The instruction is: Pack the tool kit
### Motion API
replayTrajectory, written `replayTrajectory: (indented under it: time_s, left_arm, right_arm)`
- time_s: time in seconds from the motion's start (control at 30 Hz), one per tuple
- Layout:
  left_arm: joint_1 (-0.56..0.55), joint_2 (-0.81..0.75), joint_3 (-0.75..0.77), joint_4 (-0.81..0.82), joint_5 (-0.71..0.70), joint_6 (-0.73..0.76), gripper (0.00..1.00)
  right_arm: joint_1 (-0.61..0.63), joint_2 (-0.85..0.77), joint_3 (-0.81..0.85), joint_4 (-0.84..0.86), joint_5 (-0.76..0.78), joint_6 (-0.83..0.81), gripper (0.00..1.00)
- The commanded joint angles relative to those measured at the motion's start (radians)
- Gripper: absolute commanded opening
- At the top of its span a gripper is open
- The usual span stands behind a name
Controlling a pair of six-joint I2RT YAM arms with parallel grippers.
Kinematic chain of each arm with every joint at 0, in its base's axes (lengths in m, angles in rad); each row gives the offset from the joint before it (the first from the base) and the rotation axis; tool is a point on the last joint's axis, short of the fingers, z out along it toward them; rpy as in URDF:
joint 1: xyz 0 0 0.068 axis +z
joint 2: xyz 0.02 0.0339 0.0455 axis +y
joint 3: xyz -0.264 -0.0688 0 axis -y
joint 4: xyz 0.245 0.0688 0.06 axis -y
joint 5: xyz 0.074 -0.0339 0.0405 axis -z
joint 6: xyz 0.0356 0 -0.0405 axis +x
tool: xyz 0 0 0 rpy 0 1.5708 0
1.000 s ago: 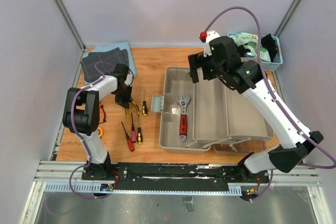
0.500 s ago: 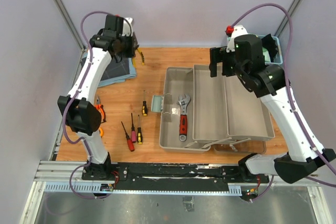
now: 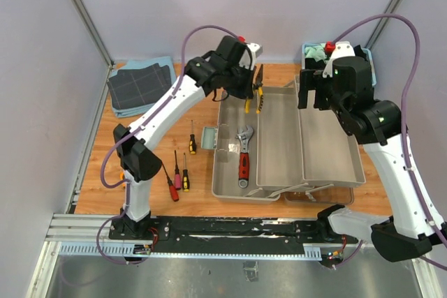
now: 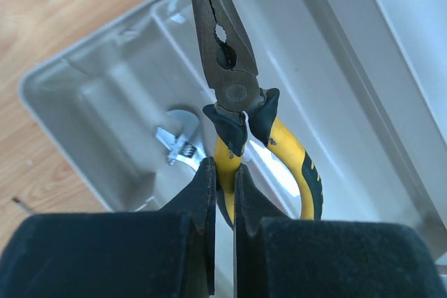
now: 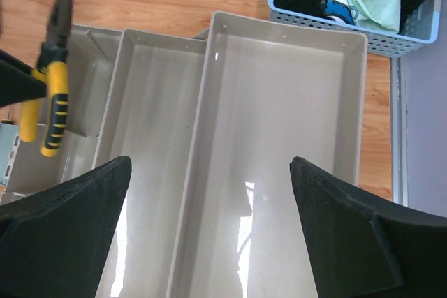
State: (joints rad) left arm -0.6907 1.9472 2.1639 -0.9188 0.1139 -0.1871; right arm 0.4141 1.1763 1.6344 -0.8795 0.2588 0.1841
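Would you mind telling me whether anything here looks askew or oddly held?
Yes: the left tool pinches the pliers by one yellow handle only, above the toolbox. The other handle juts free, so they could swing.

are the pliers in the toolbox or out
Out: the left gripper holds the pliers by one handle, in the air over the toolbox.

Left tool [image 4: 223,176] pinched tight, arm outstretched; right tool [image 5: 209,225] spread wide.
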Motion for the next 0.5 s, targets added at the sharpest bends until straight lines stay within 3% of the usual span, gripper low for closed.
replayTrajectory:
  time_s: [0.0, 0.47]
  left_arm:
    - [-0.06, 0.028, 0.05, 0.035, 0.014, -0.058, 0.0]
    - [-0.148, 0.157, 0.062, 0.068, 0.02, -0.209, 0.0]
  right_arm:
    - [-0.014, -0.057, -0.028, -0.04, 0.053, 0.027, 0.98]
    - [-0.014, -0.12, -0.047, -0.087, 0.097, 0.045, 0.98]
